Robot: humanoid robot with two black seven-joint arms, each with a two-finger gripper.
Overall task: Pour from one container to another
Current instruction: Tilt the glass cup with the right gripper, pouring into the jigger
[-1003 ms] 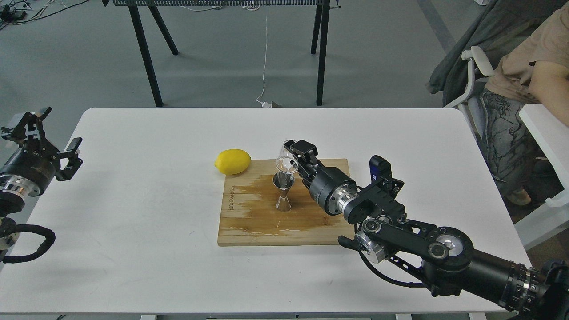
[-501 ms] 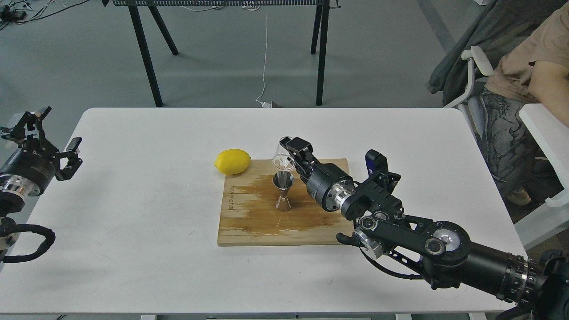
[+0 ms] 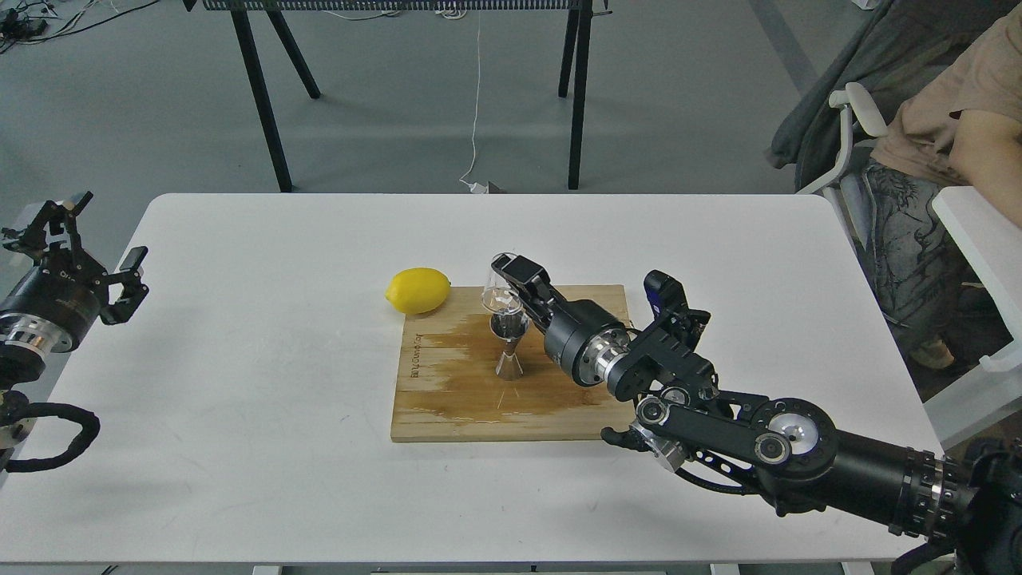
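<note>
The small clear glass cup (image 3: 500, 294) hangs tilted, mouth toward the left and down, right above the steel jigger (image 3: 509, 345). My right gripper (image 3: 511, 289) is shut on the cup, its black fingers clamping the cup's side. The hourglass-shaped jigger stands upright on the wooden cutting board (image 3: 447, 399), its upper rim partly hidden behind the cup. My left gripper (image 3: 88, 243) hovers open off the table's left edge, far from both containers and holding nothing.
A yellow lemon (image 3: 417, 290) lies at the board's far left corner, touching the white table (image 3: 239, 359). A seated person (image 3: 950, 120) and a white chair are to the right. Black table legs (image 3: 263, 96) stand behind.
My right gripper has carried the cup leftward and slightly down, so it now sits directly over the jigger's mouth. The left arm has stayed put.
</note>
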